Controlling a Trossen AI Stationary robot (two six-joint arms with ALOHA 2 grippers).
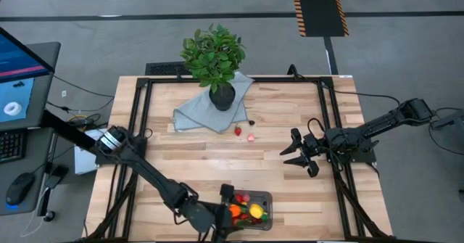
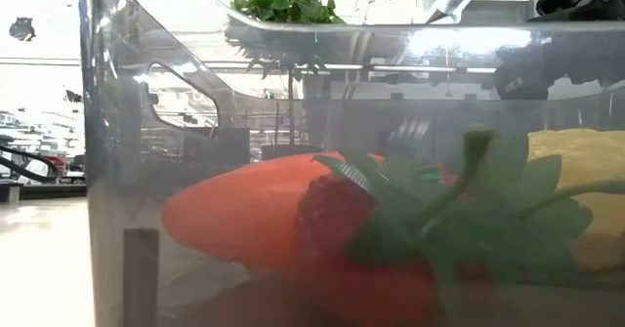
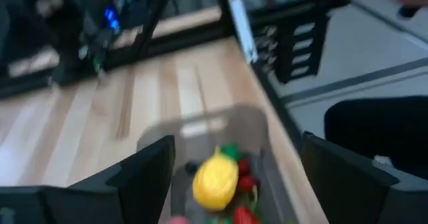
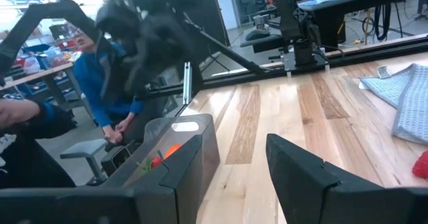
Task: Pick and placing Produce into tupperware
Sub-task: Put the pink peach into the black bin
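The clear tupperware (image 1: 262, 198) stands at the table's near edge. In it lie an orange carrot (image 1: 235, 210), a yellow lemon (image 1: 256, 212) and red pieces (image 1: 243, 197). The low view looks through its wall at the carrot (image 2: 244, 215) and a leafy strawberry (image 2: 391, 259). My left gripper (image 1: 228, 209) hovers open over the tub's left end, and its fingers (image 3: 144, 174) are well above the lemon (image 3: 215, 177) without touching it. A strawberry (image 1: 238, 131), a pink berry (image 1: 251, 136) and a dark berry (image 1: 251, 122) rest on the table. My right gripper (image 1: 296, 156) waits open at the right.
A potted green plant (image 1: 214, 54) stands on a blue-grey cloth (image 1: 203, 111) at the table's far middle. A black frame (image 1: 138, 112) runs around the table's edges. A person in blue (image 4: 100, 83) sits beyond the table. Bare wood lies between the loose berries and the tub.
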